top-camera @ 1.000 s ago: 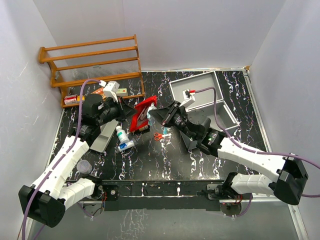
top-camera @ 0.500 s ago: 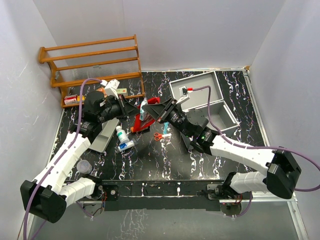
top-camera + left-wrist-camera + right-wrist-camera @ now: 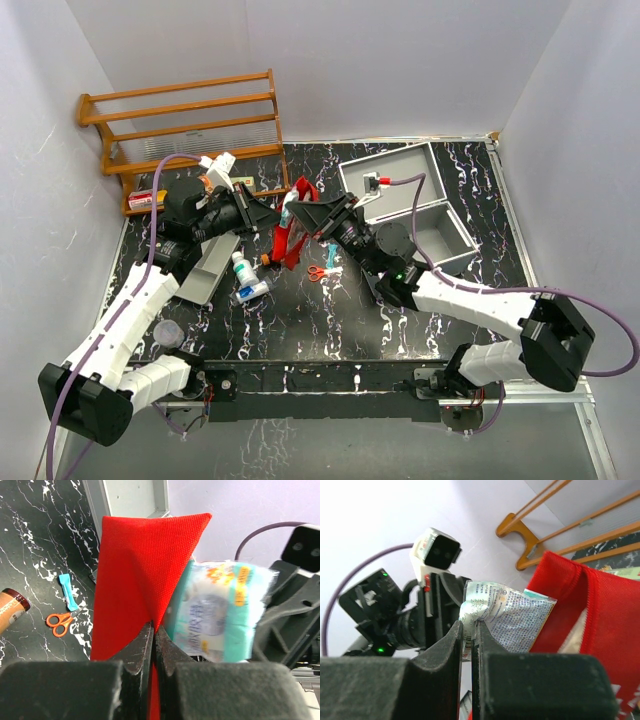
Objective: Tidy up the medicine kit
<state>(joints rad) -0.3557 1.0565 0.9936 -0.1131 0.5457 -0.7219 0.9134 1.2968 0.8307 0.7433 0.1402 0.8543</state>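
My left gripper (image 3: 268, 214) (image 3: 154, 630) is shut on a fold of a red fabric pouch (image 3: 296, 228) (image 3: 140, 575) and holds it up above the black marbled table. My right gripper (image 3: 302, 212) (image 3: 468, 630) is shut on the edge of a teal-and-white printed packet (image 3: 220, 610) (image 3: 512, 612). The packet sits right against the pouch's red cloth (image 3: 600, 620), partly behind it in the left wrist view. The medicine kit (image 3: 395, 157), a grey metal case, lies open at the back right, behind the right arm.
A wooden rack (image 3: 185, 125) stands at the back left. Under the pouch lie orange scissors (image 3: 315, 271) (image 3: 61, 622), a blue clip (image 3: 68, 590), small bottles and tubes (image 3: 243, 270) and a shallow grey tray (image 3: 205, 272). A clear cup (image 3: 168, 331) sits near the left arm.
The right gripper has raised the packet a little beside the pouch. The left gripper has raised and turned the pouch more upright, toward the back.
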